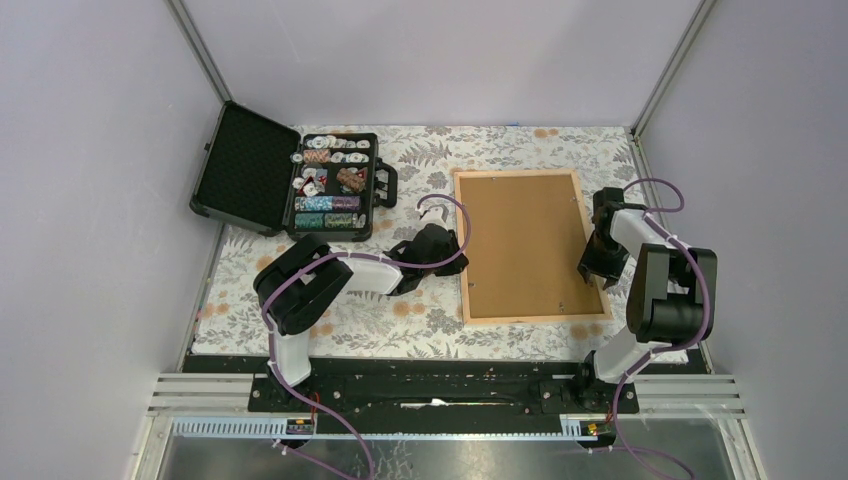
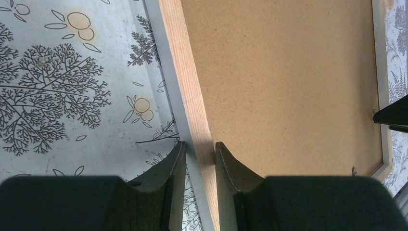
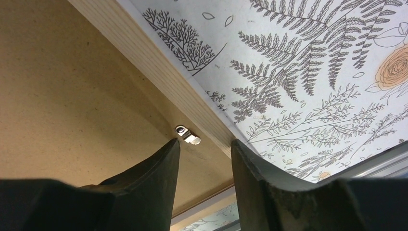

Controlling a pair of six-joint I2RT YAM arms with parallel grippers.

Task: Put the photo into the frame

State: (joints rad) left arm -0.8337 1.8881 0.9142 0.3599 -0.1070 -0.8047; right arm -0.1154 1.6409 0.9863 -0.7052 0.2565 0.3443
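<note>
Re the frame (image 1: 518, 174): lies face-down on the table (image 1: 400, 325), right of centre, w/ brown backing board (image 1: 522, 245) seated inside the rails. Re the photo: shows in no view; can't tell whether already under the board or somewhere out of shot. Re left pincer (image 2: 198, 147): straddles the frame's left rail toward its near end, fingers (image 2: 175, 163) pressed in on both sides of the wood, so prob. pinching it & steadying the whole thing. Re right pincer (image 3: 204, 144): hangs low over the right rail, spread a little, grips nothing; sits just short of a small metal turn-clip (image 3: 187, 135) at the board's edge, inner fingertip (image 3: 166, 156) almost touching it. Looks like the clip stage of the job, i.e. working the tabs locking the board in. Can't say from here whether opening up to load the photo or locking up afterwards, nor the tab's present direction. Next move prob. calls for a small, precise sideways nudge on the tab w/ one fingertip, low enough to catch the metal but w/o digging into the board or scraping the wood. Also calls for a firm left grip, so as not to let the frame skate on the cloth. Also on the table, far left & well apart: open black case (image 1: 245, 168) of poker chips, no part in this.
</note>
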